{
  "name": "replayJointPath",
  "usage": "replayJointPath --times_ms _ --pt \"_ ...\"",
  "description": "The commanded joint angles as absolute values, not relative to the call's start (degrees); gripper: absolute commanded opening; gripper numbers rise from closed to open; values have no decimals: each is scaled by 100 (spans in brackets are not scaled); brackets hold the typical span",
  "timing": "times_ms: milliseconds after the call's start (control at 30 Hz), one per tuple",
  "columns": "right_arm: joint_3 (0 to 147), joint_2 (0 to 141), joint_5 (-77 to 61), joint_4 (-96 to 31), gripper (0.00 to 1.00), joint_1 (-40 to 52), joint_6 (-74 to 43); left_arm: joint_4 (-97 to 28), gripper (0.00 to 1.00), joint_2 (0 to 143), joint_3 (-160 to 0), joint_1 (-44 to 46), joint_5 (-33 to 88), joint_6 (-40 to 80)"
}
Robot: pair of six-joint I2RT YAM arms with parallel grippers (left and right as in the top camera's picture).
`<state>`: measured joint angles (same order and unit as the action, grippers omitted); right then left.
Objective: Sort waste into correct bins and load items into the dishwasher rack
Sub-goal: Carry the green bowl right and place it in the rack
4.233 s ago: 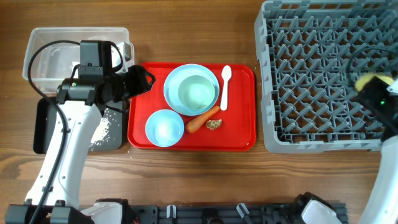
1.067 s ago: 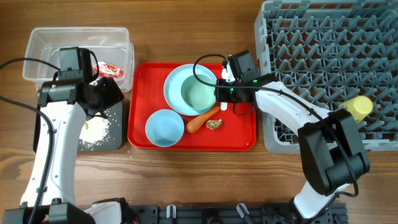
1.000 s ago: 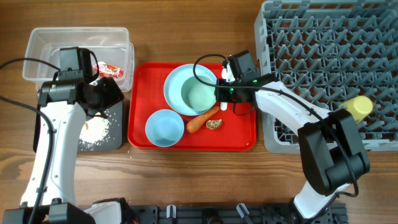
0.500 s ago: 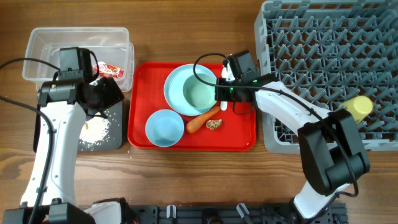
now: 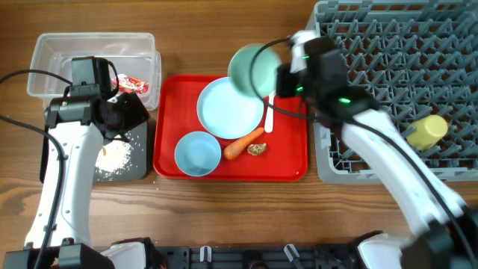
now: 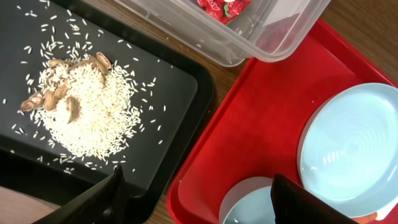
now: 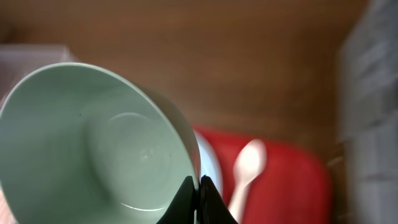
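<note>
My right gripper point(image 7: 200, 186) is shut on the rim of the pale green bowl point(image 5: 250, 69), which hangs tilted above the back edge of the red tray point(image 5: 179, 97). Below it on that tray lie the pale blue plate point(image 5: 228, 110), the pale blue bowl point(image 5: 198, 153), the white spoon point(image 7: 247, 167), the carrot point(image 5: 243, 143) and a brownish lump point(image 5: 257, 149). The yellow cup point(image 5: 424, 131) lies in the grey rack point(image 5: 373, 97). My left gripper point(image 6: 196, 202) stands open and holds nothing, over the gap between the black tray point(image 6: 174, 93) and the red tray.
The clear tub point(image 5: 89, 56) at the back left holds a red wrapper point(image 5: 131, 84). A heap of rice with brown bits point(image 6: 78, 112) lies in the black tray. The rack fills the right side. Bare wooden table shows in front.
My right gripper has lifted the green bowl off the plate and swung it up and back, tilting it. The left arm has moved to the left.
</note>
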<state>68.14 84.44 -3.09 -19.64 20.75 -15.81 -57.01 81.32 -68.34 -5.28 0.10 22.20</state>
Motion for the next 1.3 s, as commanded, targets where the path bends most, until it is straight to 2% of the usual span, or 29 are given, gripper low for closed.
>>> replayJointPath --times_ms 0,167,367,800,1267 --pt "6917 7874 1656 -2040 4 1691 -670 -5704 75 8058 -6864 -554 56 2298" --pt "6912 7741 4270 -1914 4 1160 110 -5704 76 8058 -6864 -554 56 2298" --pt "6899 7946 5756 -1531 4 351 458 -5680 76 8058 -6864 -554 58 2298" --pt "6899 8936 6217 -1096 4 -1253 432 -5682 76 8058 -6864 -554 58 2298" --pt "6890 10099 6062 -707 4 -1868 438 -5684 77 8058 -6864 -554 58 2300"
